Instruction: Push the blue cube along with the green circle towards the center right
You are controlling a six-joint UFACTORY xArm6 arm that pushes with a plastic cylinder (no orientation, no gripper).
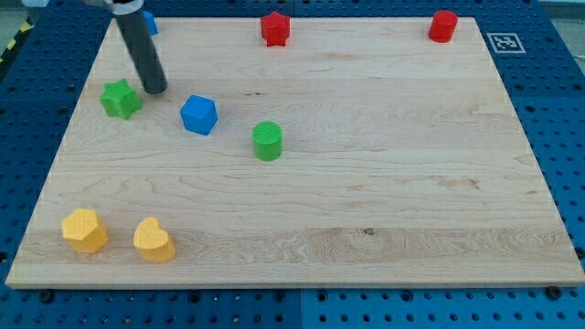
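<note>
The blue cube [198, 114] sits on the wooden board in the upper left part of the view. The green circle [267, 141], a short cylinder, stands a little to its right and below, apart from it. My tip [154, 90] is at the end of the dark rod that comes down from the view's top left. It rests to the left of the blue cube and slightly above it, with a small gap, and just right of a green star [120, 99].
A red star [275, 28] is at the top middle and a red cylinder [442, 26] at the top right. Another blue block [149, 22] is partly hidden behind the rod. Two yellow blocks [84, 229] [153, 239] lie at the bottom left. The board's right edge [526, 137] borders blue pegboard.
</note>
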